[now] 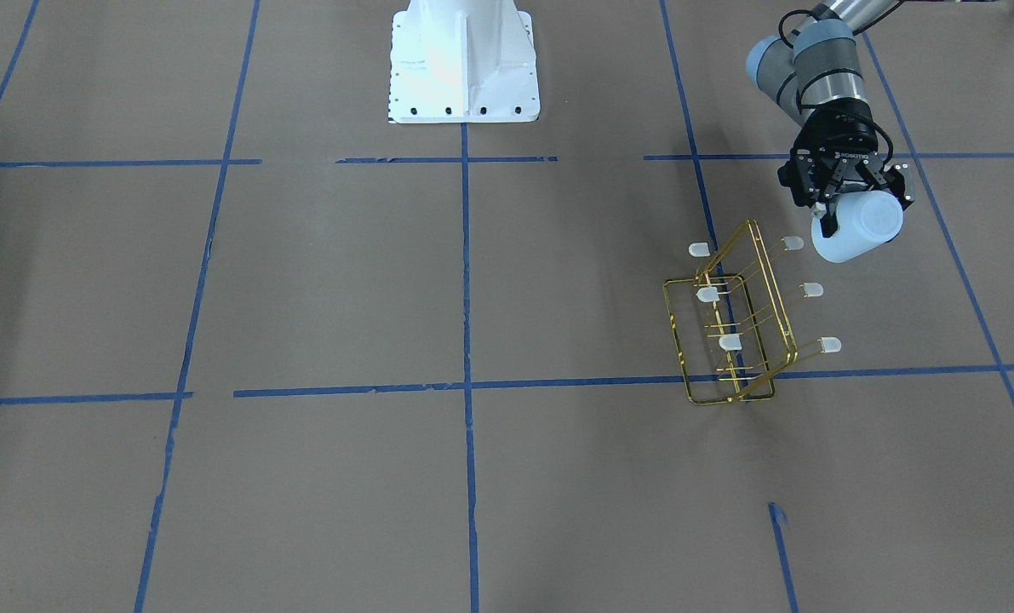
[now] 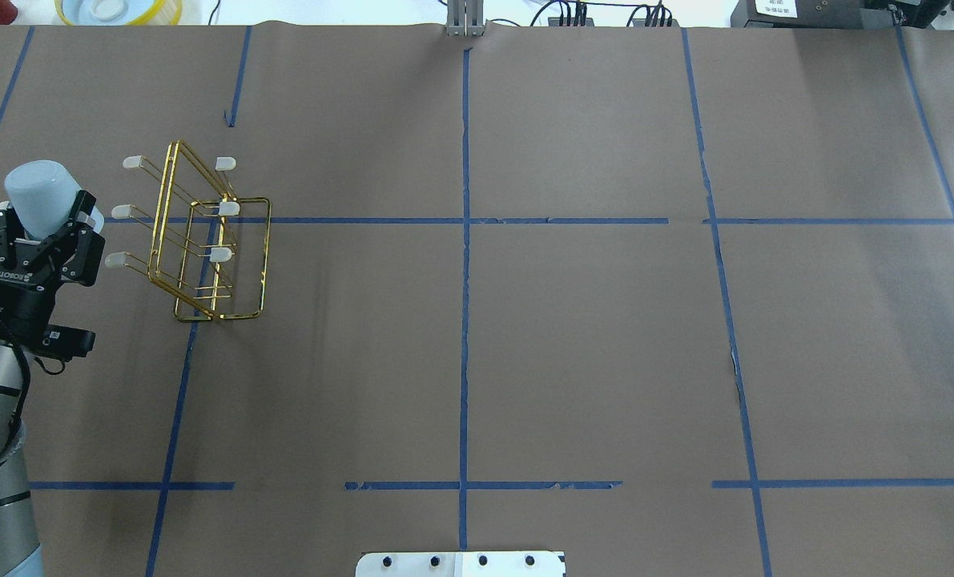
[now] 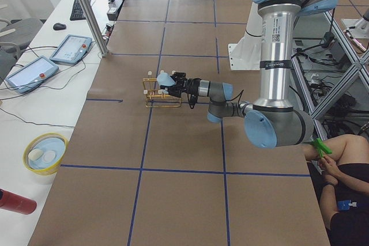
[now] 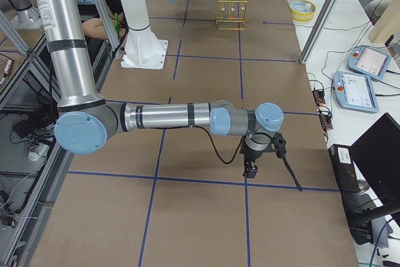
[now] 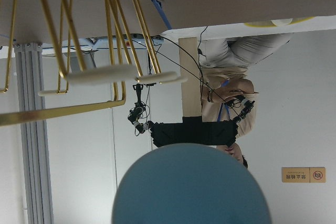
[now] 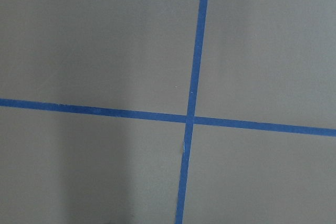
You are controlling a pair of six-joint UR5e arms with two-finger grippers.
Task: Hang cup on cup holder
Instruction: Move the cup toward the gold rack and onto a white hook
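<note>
While the left claw (image 2: 42,218) is clamped on the cup (image 2: 38,192), its fingers pressing the cup's sides, the cup is held up off the table (image 2: 573,336) and points away from the wrist. In the overhead view the cup sits at nine o'clock from the cup holder (image 2: 267,256), which stands toward ten o'clock from the table's middle. The front-facing view shows the same pair mirrored, with the cup (image 1: 860,228) at about one o'clock from the cup holder (image 1: 772,285) and the left claw (image 1: 862,207) closed round it.

A whitish cap on the nearest slanted prong lies just beside the cup, with a thin gap showing between them. None of the six prongs carries anything. The gold frame stands upright on its base on the brown paper, across a blue tape line (image 1: 898,371).

From the table's left end the left arm reaches out level. There the cup (image 3: 165,78) is about as high as the top of the cup holder (image 3: 154,105). The left wrist camera sees the cup (image 5: 191,190) as a rounded blue shape at six o'clock. Gold wires and capped prongs of the cup holder (image 5: 100,74) show at eleven o'clock.

The right claw (image 4: 251,166) hangs pointing down over the table, well apart from the cup holder (image 4: 231,15). It is wide open. Its wrist camera shows only a crossing of tape lines (image 6: 189,119).

A yellow bowl (image 3: 44,154) sits on the white bench beside the table.
</note>
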